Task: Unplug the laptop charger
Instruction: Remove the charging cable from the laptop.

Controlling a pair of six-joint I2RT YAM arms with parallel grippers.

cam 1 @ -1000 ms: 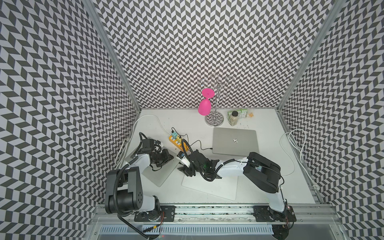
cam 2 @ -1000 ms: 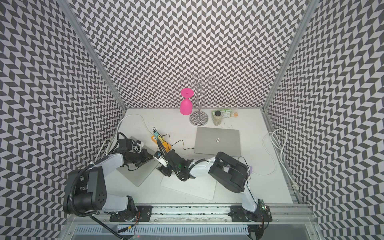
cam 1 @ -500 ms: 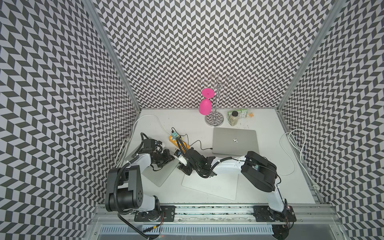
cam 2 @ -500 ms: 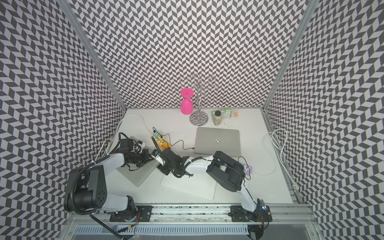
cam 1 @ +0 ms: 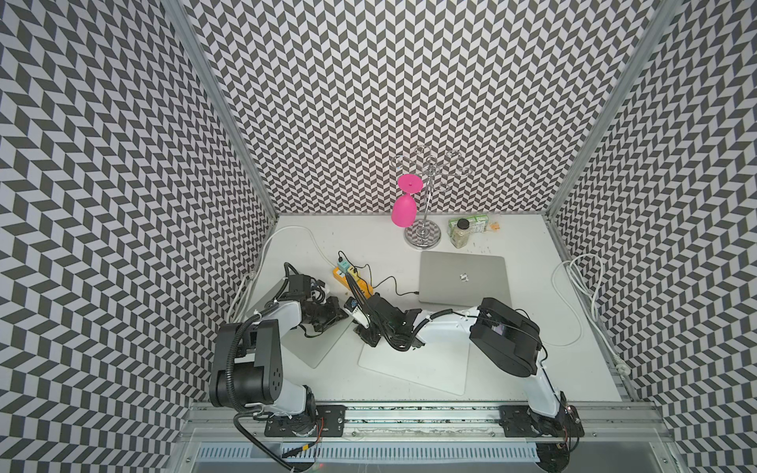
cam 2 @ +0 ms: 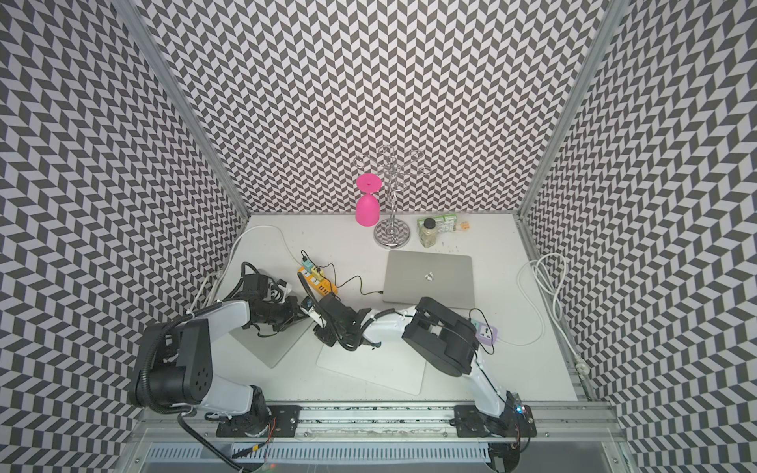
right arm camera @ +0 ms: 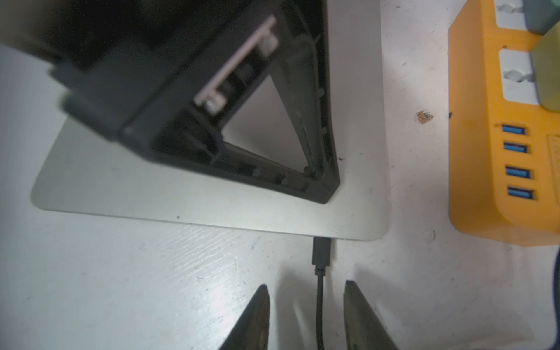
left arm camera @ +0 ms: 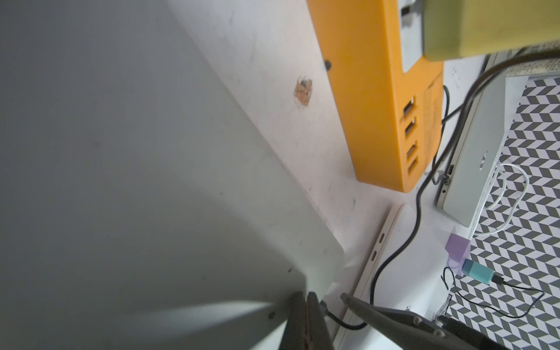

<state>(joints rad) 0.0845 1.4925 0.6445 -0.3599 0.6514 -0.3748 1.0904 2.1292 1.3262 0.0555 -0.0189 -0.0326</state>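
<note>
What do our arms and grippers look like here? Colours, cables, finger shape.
Both arms: white links, black joint housings. Left arm carries a black corrugated hose; right arm thin black wires. Left gripper is a black triangular frame; right gripper has dark fingers tapering to points.

A white desk carries an orange power strip. Near the strip lie a silver laptop, a grey laptop and a white laptop; farther off stand a chrome rack and a jar.
</note>
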